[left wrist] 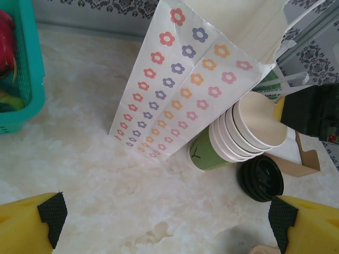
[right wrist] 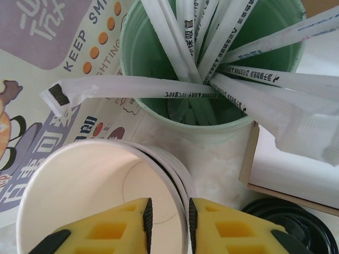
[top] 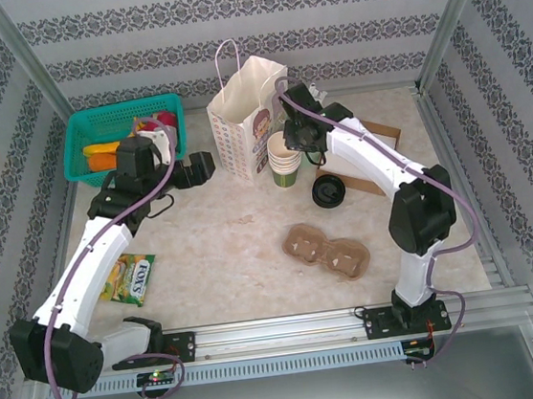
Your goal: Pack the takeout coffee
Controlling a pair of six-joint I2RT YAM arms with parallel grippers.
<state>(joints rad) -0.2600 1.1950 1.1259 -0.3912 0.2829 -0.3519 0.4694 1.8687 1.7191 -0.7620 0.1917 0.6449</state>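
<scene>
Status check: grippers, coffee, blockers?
Left gripper open, beside paper bag. Right gripper straddling top rim of cup stack, grip unclear. Cups lidless; black lids loose beside the stack.

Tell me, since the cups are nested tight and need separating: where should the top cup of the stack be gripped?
Grip the top cup's rim from above, one finger inside and one outside: the stack of cups stands upright, mouth open, with only the rim proud of the cup below. The right gripper already straddles that wall. The paper bag crowds the stack's side.
</scene>
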